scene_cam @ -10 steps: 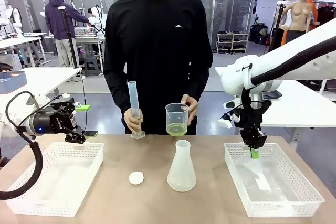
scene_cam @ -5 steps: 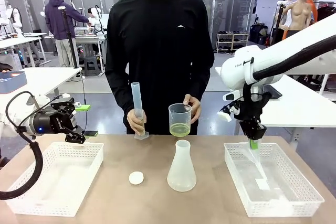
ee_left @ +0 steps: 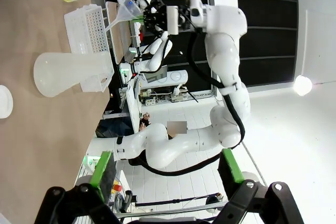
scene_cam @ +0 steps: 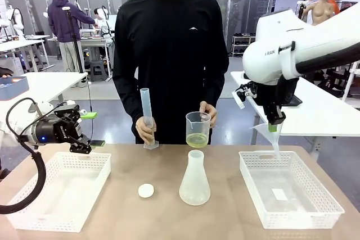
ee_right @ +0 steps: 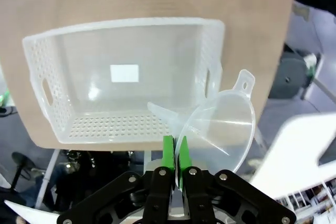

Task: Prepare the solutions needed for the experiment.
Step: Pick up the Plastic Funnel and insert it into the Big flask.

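Right wrist view: your R gripper [ee_right: 174, 148] is pinched shut on the clear funnel [ee_right: 223, 124] by its thin rim, over the right basket [ee_right: 39, 77]. L gripper [ee_left: 166, 167] hangs open, empty. Yellow-green solution [scene_cam: 197, 139] sits in the beaker [scene_cam: 197, 122] in the person's hand [scene_cam: 209, 112], beyond the conical flask [scene_cam: 194, 179]. Risk: that rim grip could let the funnel swivel or slip. A swung spout may miss the neck, tip the flask or knock the beaker.

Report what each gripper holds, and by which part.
Right gripper: shut on the clear funnel, pinching the cone's wall at its rim. Left gripper: open, holding nothing.
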Controlling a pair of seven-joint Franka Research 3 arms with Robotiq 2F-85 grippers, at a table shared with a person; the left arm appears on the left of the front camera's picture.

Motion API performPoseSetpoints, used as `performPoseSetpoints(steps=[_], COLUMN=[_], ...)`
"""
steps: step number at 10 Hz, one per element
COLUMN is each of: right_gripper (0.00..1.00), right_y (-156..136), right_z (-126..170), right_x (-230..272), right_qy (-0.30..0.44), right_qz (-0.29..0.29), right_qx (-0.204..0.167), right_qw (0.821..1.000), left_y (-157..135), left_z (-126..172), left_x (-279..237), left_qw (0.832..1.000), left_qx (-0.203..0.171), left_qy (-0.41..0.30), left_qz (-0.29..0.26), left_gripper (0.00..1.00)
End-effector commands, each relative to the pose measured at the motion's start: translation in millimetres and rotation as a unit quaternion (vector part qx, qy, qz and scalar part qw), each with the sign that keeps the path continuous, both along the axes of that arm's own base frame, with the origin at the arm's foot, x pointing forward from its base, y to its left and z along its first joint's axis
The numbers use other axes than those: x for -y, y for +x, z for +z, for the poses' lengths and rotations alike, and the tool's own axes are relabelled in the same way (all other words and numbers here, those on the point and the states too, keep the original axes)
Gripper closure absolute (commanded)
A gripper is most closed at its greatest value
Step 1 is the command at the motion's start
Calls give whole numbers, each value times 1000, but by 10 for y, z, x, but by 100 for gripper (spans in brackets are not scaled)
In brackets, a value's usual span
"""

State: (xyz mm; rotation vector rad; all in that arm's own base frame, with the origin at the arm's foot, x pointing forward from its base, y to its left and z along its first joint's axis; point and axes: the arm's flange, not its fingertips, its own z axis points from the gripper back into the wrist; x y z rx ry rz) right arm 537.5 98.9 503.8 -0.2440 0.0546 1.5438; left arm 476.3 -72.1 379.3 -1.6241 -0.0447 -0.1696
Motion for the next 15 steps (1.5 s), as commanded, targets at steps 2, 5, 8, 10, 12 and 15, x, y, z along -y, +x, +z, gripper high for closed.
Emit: performPoseSetpoints(steps=[2, 5, 8, 10, 12, 15], right_gripper=[100, 100, 100, 100, 100, 100], right_y=[-599, -1067, -1081, -1141, -1141, -1141], right_z=[201, 375, 288, 454, 454, 454], right_x=[-152, -225, -176, -230, -230, -230], right_qy=[-29, -38, -16, -31, -31, -31], right_qz=[-25, -33, -48, -21, -21, -21], right_qx=[120, 200, 188, 188, 188, 188], right_qw=[992, 979, 981, 981, 981, 981], left_y=[-8, -8, -8, -8, -8, -8], left_z=[22, 22, 22, 22, 22, 22], left_x=[4, 4, 4, 4, 4, 4], left_qw=[1000, 1000, 1000, 1000, 1000, 1000], left_qx=[-2, -2, -2, -2, -2, -2], left_qy=[-4, -4, -4, -4, -4, -4], left_qz=[2, 2, 2, 2, 2, 2], left_gripper=[0, 0, 0, 0, 0, 0])
